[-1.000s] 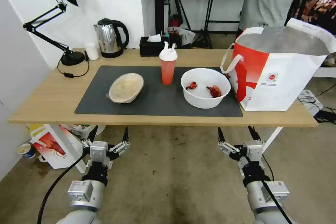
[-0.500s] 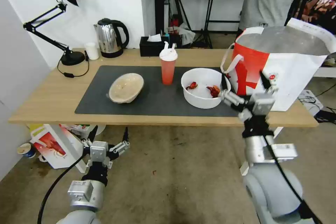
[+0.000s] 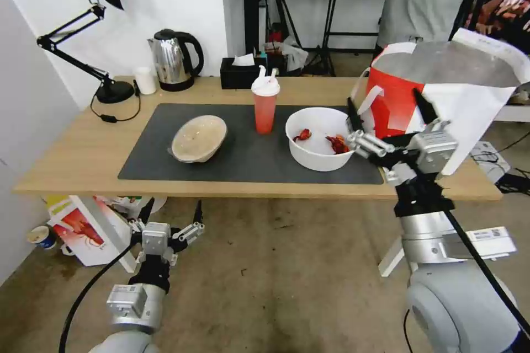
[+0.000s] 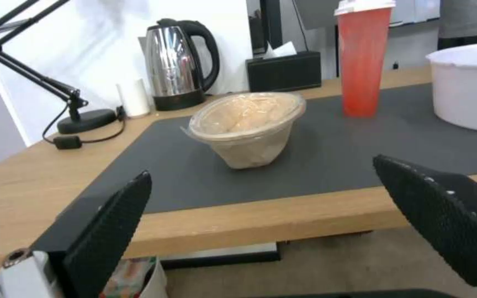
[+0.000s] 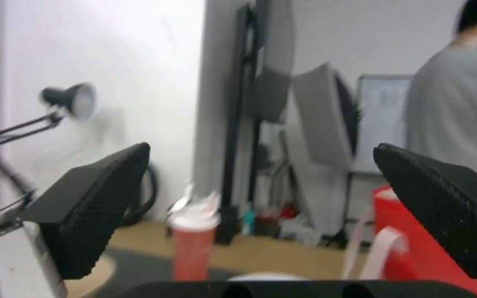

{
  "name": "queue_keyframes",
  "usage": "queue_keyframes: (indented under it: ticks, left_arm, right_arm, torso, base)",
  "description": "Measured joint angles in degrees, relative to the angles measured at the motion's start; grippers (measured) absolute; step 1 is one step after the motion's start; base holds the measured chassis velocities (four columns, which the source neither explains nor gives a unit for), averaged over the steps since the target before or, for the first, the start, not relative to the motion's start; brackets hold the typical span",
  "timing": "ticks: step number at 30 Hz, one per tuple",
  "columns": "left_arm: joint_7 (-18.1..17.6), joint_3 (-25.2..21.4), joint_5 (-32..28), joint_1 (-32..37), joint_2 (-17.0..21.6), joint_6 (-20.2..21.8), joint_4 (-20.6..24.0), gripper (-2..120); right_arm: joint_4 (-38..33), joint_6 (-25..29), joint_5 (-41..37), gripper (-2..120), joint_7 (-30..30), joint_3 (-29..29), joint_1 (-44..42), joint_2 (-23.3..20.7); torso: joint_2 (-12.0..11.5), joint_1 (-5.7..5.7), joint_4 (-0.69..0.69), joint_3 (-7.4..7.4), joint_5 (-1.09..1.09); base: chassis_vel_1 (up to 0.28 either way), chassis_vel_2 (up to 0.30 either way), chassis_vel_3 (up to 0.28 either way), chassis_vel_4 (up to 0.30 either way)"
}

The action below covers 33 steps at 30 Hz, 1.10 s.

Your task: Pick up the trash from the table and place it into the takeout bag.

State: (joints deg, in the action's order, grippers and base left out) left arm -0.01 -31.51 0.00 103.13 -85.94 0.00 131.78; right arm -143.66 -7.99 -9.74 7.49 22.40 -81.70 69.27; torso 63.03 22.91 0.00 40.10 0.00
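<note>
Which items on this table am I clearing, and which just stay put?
Job:
white bowl with red scraps
red cup with white lid
beige bowl
takeout bag, the destination
right gripper, open, raised beside the white bowl

Leave:
desk lamp
kettle
small white cup
tissue box
left gripper, parked in front of the table

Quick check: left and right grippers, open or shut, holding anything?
Left gripper: open, empty, parked low in front of the table.
Right gripper: open, empty, raised between the white bowl and the takeout bag.
</note>
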Motion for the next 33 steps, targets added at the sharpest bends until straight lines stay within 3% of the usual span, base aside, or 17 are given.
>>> queue_keyframes:
  ticks: [11,26,31,33]
  left_arm:
    - [0.00,0.00,0.00,0.00,0.00,0.00,0.00,100]
    - [0.00,0.00,0.00,0.00,0.00,0.00,0.00,100]
    - [0.00,0.00,0.00,0.00,0.00,0.00,0.00,100]
    - [0.00,0.00,0.00,0.00,0.00,0.00,0.00,100]
  right_arm:
    - [0.25,-7.40,-10.76,100,-0.63,0.81,1.80,-4.92]
    - [0.35,-9.99,-22.25,100,1.42,5.26,5.79,-10.42]
    - [0.37,-11.07,-27.94,100,1.74,6.83,7.56,-13.27]
    - [0.37,-13.01,-33.92,100,1.82,8.08,9.50,-16.34]
  torso:
    - [0.00,0.01,0.01,0.00,0.01]
    - [-0.02,0.01,0.00,0.00,0.00]
    - [-0.02,0.01,0.00,0.00,0.01]
    - [-0.02,0.01,0.00,0.01,0.01]
  base:
    - [0.000,0.000,0.000,0.000]
    - [0.000,0.000,0.000,0.000]
    - [0.000,0.000,0.000,0.000]
    - [0.000,0.000,0.000,0.000]
